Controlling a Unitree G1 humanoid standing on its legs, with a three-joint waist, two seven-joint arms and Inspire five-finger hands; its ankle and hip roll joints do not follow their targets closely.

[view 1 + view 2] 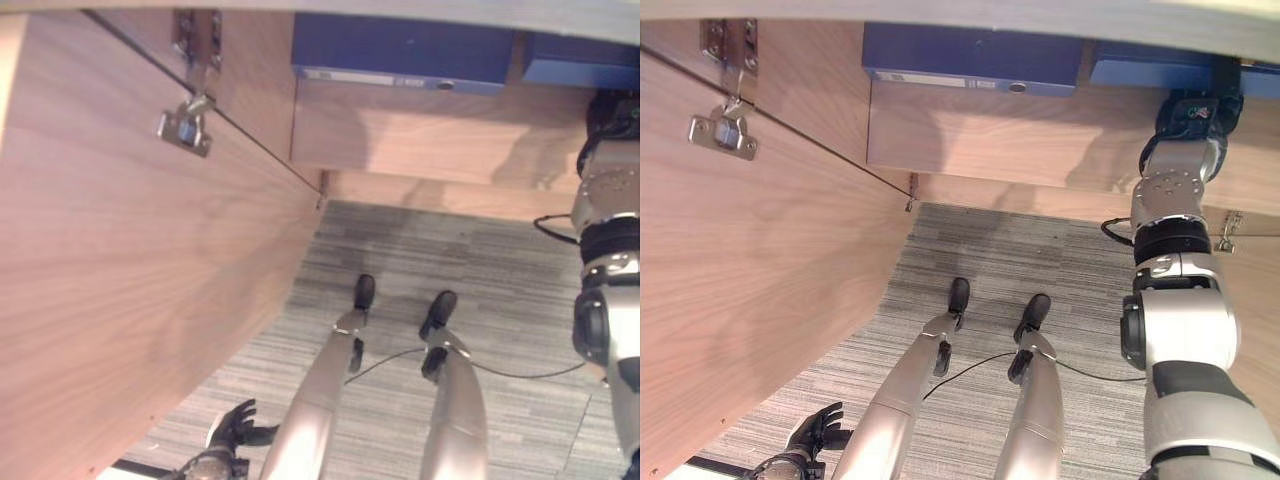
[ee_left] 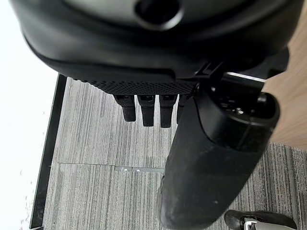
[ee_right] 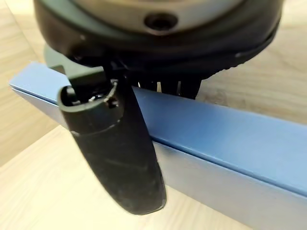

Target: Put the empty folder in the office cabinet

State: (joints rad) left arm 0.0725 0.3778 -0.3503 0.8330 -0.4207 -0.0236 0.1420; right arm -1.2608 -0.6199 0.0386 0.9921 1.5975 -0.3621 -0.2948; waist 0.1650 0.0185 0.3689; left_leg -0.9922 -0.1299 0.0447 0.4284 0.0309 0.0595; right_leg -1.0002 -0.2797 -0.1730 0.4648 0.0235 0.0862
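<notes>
Blue folder (image 3: 225,139) sits clamped in the robot's right hand (image 3: 115,158), the fingers (image 3: 165,86) hooked over its far face and the thumb (image 3: 120,163) laid down its near face, pinching the spine edge between them. Light wood of the cabinet shelf (image 3: 57,191) lies under and behind the folder in the right wrist view. From the head camera, the right arm reaches up from the lower right to the open office cabinet (image 1: 1020,140), where the hand (image 1: 1195,115) meets the blue folder's (image 1: 1150,65) end on the shelf; the fingers themselves are hidden there behind the wrist. Just beside it, further to the left on the same shelf, lies a second blue binder (image 1: 970,58) with a pale label strip along its spine.

The cabinet door (image 1: 130,260) stands swung open on the left, its inner wood face turned toward the camera, a metal hinge (image 1: 187,128) fixed near its top edge.

The left hand (image 1: 235,428) hangs low at the lower left, beside the open door and above the grey striped carpet (image 1: 480,290). In the left wrist view its fingers (image 2: 146,110) point straight down and its thumb (image 2: 211,163) stands apart from them, holding nothing. A white panel edged with a dark strip (image 2: 48,153) borders the carpet (image 2: 100,158) beneath that hand.
</notes>
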